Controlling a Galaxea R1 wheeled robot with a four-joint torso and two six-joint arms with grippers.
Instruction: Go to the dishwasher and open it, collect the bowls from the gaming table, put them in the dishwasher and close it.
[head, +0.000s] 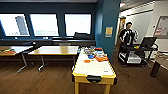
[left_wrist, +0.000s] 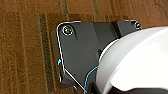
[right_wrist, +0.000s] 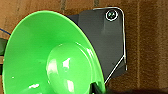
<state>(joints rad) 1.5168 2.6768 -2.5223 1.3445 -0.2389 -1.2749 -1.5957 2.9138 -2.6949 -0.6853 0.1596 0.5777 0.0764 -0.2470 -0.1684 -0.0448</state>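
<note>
Green bowl at the right wrist, gaming table dead ahead

A green bowl sits close at the right wrist, grip unclear. Ahead, the gaming table runs lengthwise away; an orange bowl lies mid-table, board-game boxes beyond.

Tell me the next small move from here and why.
Probably drive off toward the dishwasher: a green bowl already shows close and large at the right wrist, apparently held. That is a judgement; an orange bowl and a blue one seem to remain on the gaming table ahead.
</note>
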